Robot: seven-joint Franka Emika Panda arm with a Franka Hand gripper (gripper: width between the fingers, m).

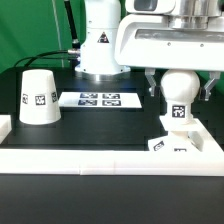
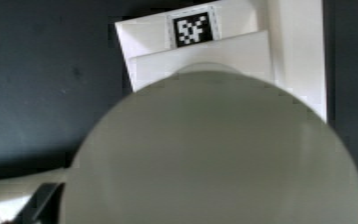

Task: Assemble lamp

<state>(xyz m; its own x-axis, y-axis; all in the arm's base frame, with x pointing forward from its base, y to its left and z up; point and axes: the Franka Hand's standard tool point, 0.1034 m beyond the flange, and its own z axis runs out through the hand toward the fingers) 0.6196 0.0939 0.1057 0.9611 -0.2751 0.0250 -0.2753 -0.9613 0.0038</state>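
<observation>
Here, your gripper (image 1: 178,88) clasps the bulb (image 1: 179,100) upright over the base (image 1: 176,143). Shade (image 1: 39,97) stands well apart. Marker board (image 1: 99,99) lies between.

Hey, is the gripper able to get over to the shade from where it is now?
Probably yes. The shade stands alone on the black table at the exterior view's left, with nothing over it. But the gripper seems to sit around the bulb on the base, so it would need to let go first.
</observation>
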